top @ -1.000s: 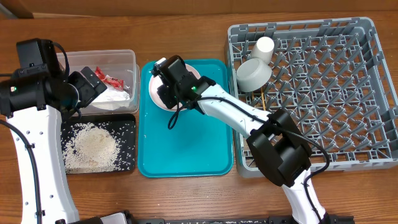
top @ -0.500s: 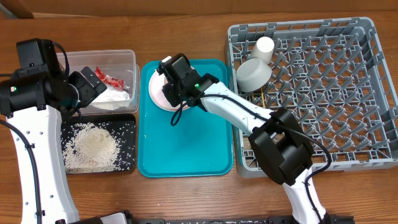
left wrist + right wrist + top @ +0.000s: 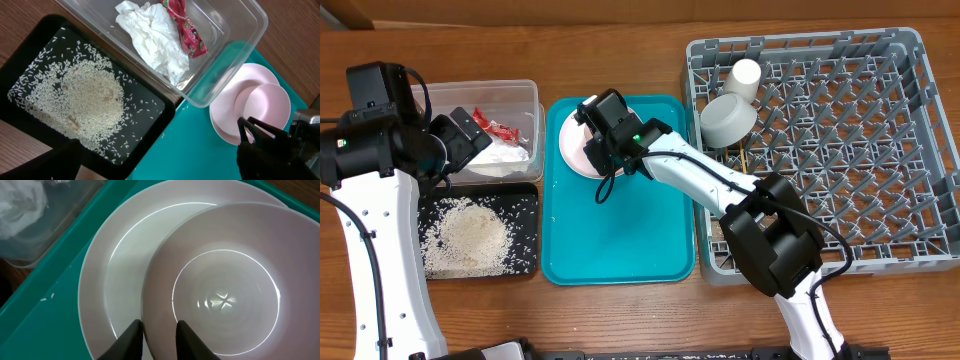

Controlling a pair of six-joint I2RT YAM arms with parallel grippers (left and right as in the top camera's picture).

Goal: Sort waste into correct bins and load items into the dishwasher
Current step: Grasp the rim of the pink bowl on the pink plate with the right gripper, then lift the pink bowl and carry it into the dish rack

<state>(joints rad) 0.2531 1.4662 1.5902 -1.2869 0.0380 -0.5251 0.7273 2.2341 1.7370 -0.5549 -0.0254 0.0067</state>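
A pale pink bowl (image 3: 225, 295) sits on the pale pink plate (image 3: 115, 270) at the far left of a teal tray. My right gripper (image 3: 159, 325) straddles the bowl's near rim, one finger outside and one inside, closing on it. In the overhead view the right gripper (image 3: 595, 140) covers most of the bowl. My left gripper (image 3: 157, 132) hangs open and holds nothing, above the black tray (image 3: 525, 200) that carries the rice scraps (image 3: 75, 100). The clear tub (image 3: 520, 95) holds the napkin (image 3: 150, 35) and the red wrapper (image 3: 187, 30).
The grey dish rack (image 3: 920, 150) on the right holds a white cup (image 3: 744, 78), a grey-green bowl (image 3: 727, 120) and chopsticks (image 3: 745, 160) in its far left corner. The teal tray (image 3: 620, 230) lies between bins and rack.
My right gripper has shifted a little toward the bowl's rim and its fingers have narrowed onto it. The left arm has not moved.
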